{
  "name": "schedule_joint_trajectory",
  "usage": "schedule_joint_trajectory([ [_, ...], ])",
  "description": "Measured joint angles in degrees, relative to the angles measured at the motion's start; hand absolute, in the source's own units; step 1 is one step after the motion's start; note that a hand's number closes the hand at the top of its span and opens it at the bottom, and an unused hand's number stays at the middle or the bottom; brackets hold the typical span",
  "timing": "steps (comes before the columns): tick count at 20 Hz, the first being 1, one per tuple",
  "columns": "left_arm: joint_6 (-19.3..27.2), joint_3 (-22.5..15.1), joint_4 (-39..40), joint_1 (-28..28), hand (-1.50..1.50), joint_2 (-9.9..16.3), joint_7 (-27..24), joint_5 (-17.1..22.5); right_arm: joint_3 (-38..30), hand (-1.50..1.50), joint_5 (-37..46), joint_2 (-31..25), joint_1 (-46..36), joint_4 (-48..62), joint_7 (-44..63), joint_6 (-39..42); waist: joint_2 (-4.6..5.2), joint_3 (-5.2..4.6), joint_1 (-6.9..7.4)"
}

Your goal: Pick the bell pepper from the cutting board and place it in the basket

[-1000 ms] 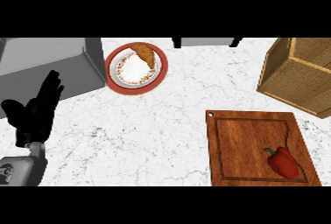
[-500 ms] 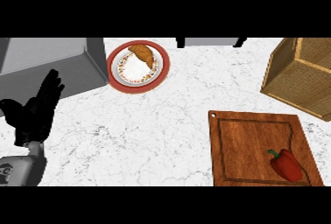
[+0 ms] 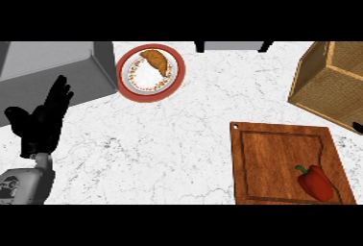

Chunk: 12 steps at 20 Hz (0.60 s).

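1. The robot's left hand (image 3: 39, 122), black with a grey forearm behind it, shows at the left edge of the head view, its fingers straight and pointing up and away from the robot, thumb spread out to the side. It has hold of nothing and rests over the white marbled counter top (image 3: 163, 149).

2. The robot's right hand only just shows, a black fingertip at the right edge of the view by the basket's lower edge.

3. The glossy red bell pepper (image 3: 315, 182) with a short green stem lies far to the right of the left hand, and nearer the robot than the hand's fingertips. It sits on its side with the stem end pointing up and to the left in the view.

4. The pepper rests on a rectangular brown wooden cutting board (image 3: 273, 153) with a groove running round its face. It lies in the board's near right part. The board is well apart from the hand, across a wide stretch of counter.

5. The woven tan basket (image 3: 333, 81) with an open top stands beyond the board, at the far right of the view, further from the hand than anything else. It is partly cut off by the view's right edge.

6. A round red-rimmed plate (image 3: 127, 81) with a white centre lies just up and to the right of the hand's fingertips. A golden-brown piece of cooked food (image 3: 157, 61) lies on its far side.

7. A grey box-shaped block (image 3: 53, 60) stands directly beyond the hand, between it and the view's top edge, with the plate just beside its right face.
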Motion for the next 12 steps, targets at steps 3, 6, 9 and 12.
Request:
schedule_joint_trajectory([
  [3, 0.5, -0.1, -0.5, -0.6, 0.00, -0.9, 0.8, -1.0, 1.0, -1.50, 4.1, 3.4, -0.2, 1.2, -2.6, -0.8, -0.01, 0.02, 0.01],
  [6, 0.3, 0.3, -0.2, -1.2, 0.00, -1.2, 1.3, -1.6, 0.8, -1.50, 7.7, 6.2, 0.1, 2.8, -6.4, -2.1, -0.02, 0.01, -0.02],
  [9, -0.4, 1.0, -0.5, -0.8, 0.00, -1.6, 0.8, -1.7, 0.2, -1.50, 11.0, 8.6, 1.2, 3.3, -9.4, -3.0, -0.04, 0.01, -0.04],
  [12, -0.9, 1.3, -2.0, 0.3, 0.00, -1.9, 1.3, -2.1, 0.1, -1.50, 13.7, 11.1, 0.8, 3.7, -10.5, -3.3, -0.03, 0.00, 0.02],
])
